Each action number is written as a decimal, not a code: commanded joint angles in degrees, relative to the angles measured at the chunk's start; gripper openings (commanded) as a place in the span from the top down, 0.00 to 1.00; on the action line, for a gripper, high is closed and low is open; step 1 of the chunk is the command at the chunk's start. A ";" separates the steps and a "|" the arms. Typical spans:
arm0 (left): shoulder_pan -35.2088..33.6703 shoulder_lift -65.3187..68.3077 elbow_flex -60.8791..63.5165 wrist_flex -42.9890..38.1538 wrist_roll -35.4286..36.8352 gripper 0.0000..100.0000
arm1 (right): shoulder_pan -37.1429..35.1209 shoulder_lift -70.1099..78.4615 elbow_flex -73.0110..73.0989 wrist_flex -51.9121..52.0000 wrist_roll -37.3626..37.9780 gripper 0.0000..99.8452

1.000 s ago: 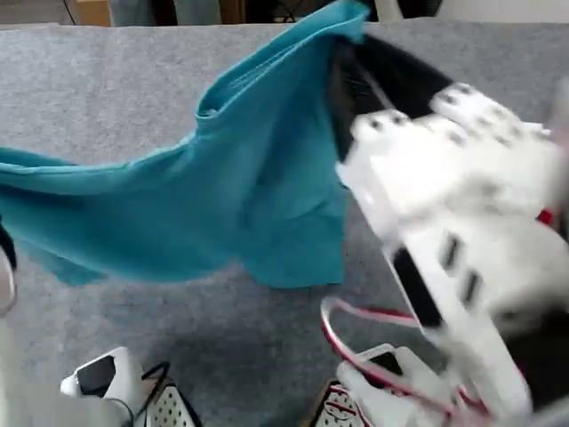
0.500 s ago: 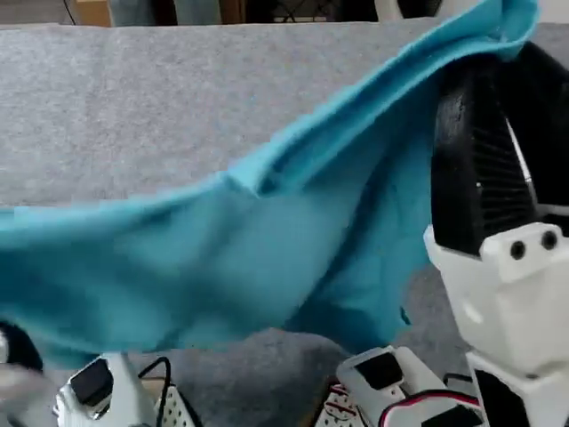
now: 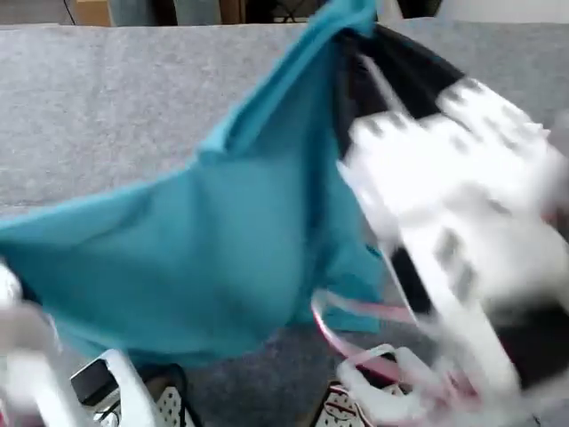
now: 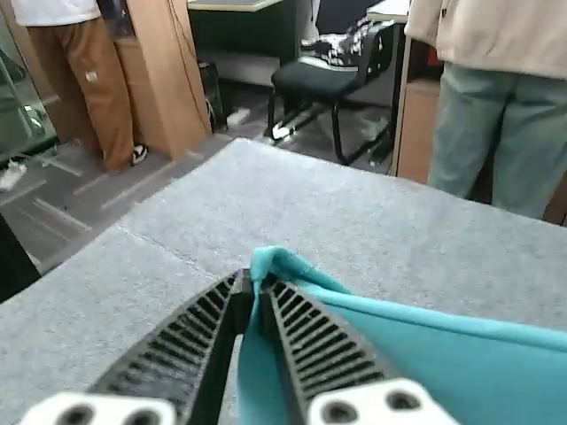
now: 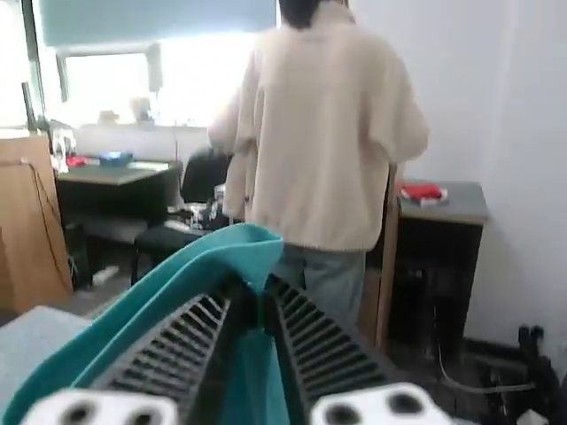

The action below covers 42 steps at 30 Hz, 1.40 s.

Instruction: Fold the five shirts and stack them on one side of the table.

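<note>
A teal shirt (image 3: 222, 249) hangs spread in the air above the grey felt table (image 3: 107, 107), held by two corners. My right gripper (image 3: 351, 31) is raised at the far middle of the table and is shut on the shirt's upper corner (image 5: 239, 248); its white arm (image 3: 444, 196) slants down to the front right. My left gripper (image 4: 252, 288) is shut on another teal edge (image 4: 275, 261) well above the table. In the high view the left arm (image 3: 27, 347) is a blur at the front left edge, where the shirt's lower corner ends.
The arm bases with cables stand along the table's front edge (image 3: 116, 391) (image 3: 382, 391). Bare grey felt (image 4: 354, 212) stretches behind the shirt to the far edge. A black chair (image 4: 328, 80) and desks stand off the table.
The right arm swung out to the right with its shirt corner, then back toward the middle. The shirt's lower left part has come forward and down. Both grippers stay shut on it.
</note>
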 commanded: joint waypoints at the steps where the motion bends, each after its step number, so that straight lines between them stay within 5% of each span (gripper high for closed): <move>1: 1.10 0.18 20.00 -23.38 3.34 0.97 | 1.23 2.15 9.54 -9.49 0.44 0.99; 8: 10.86 7.91 41.01 -70.33 5.71 0.97 | 5.63 12.44 24.66 -42.02 0.35 0.99; 11: 12.53 15.65 40.48 -77.80 5.71 0.97 | 6.24 19.30 23.78 -48.97 0.35 0.99; 25: 13.76 53.01 18.42 -78.07 5.71 0.97 | 9.85 43.56 6.02 -42.46 0.35 0.99; 28: 14.81 52.84 21.76 -74.29 5.63 0.97 | 9.85 43.47 5.76 -35.25 0.70 0.99; 35: 16.48 45.36 31.78 -65.76 5.54 0.97 | 8.97 42.33 11.74 -29.63 14.33 0.99; 42: 16.66 29.80 48.31 -65.67 2.55 0.97 | 8.70 32.40 32.40 -30.24 20.66 0.99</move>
